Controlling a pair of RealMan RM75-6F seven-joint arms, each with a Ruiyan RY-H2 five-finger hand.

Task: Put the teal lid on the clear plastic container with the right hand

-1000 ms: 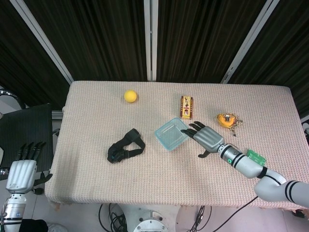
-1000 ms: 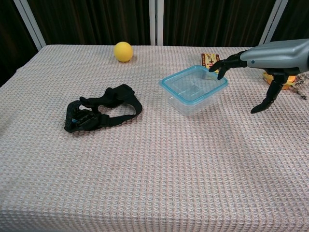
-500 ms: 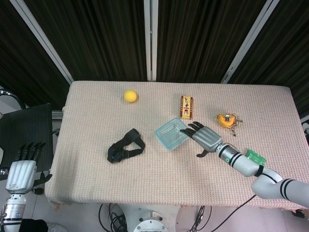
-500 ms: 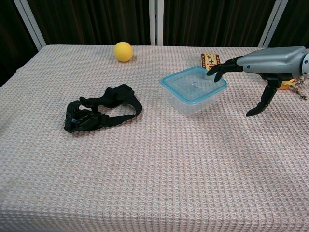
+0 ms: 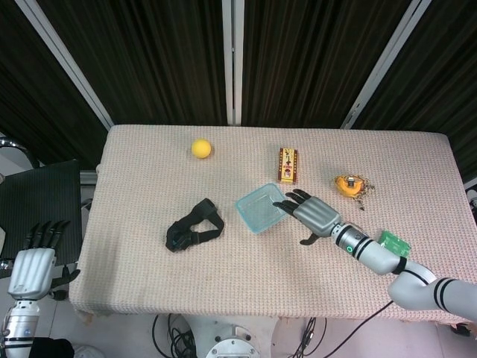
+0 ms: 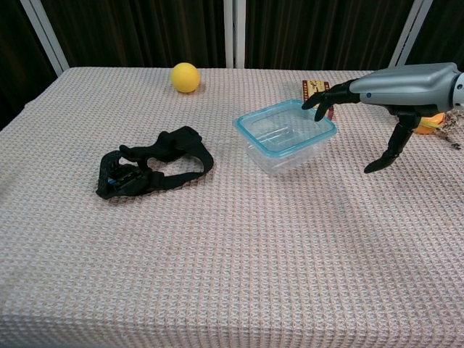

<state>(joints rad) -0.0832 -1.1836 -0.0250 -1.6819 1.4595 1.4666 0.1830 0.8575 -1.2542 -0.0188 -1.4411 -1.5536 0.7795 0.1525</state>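
- Teal lid (image 6: 286,125) sat on the container (image 6: 286,148) mid-table (image 5: 246,268), corners turned diagonal to the table edges.
- Right hand (image 5: 313,212) reached over its right rim, fingers (image 6: 319,98) spread, holding nothing; contact unclear.
- Left hand (image 5: 33,265) hung off-table, fingers apart.

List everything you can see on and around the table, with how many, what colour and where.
clear plastic container: one, clear, table centre-right
teal lid: one, teal rim, seated on the container
ball: one, yellow, far left-centre
strap bundle: one, black, left of the container
small box: one, red and yellow, behind the container
orange object: one, orange, far right
green item: one, green, right edge by the arm
table: one, beige woven cover
right hand: grey, dark fingers at the container's right rim
left hand: grey, off the table, lower left
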